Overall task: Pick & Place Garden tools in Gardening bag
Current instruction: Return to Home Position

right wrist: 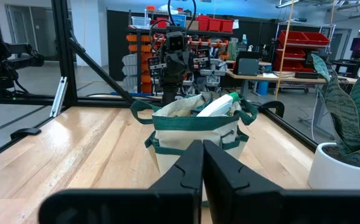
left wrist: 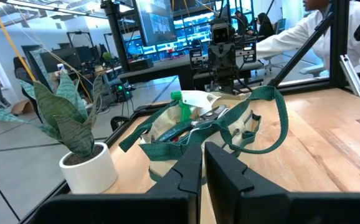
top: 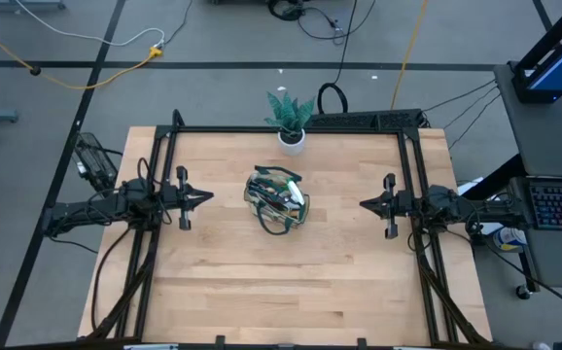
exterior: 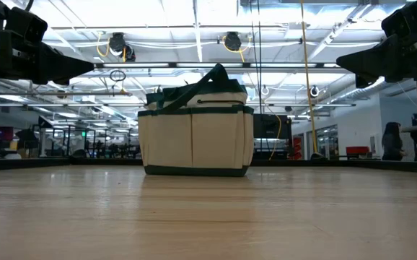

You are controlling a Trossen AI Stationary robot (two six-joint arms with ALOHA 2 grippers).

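Beige, green-trimmed gardening bag (top: 277,201) holds a green spray bottle (left wrist: 179,99); left end effector (top: 207,197) and right end effector (top: 364,204) closed, empty.

You get bright, even overhead light on the table (top: 262,301) in the high view, and the shadows there are faint. In the low view the ceiling lights (exterior: 194,14) along the top of the frame glare white. They leave the gardening bag (exterior: 194,141) at centre backlit and the arms (exterior: 28,43) in both upper corners black silhouettes. The wood across the bottom carries a pale sheen.
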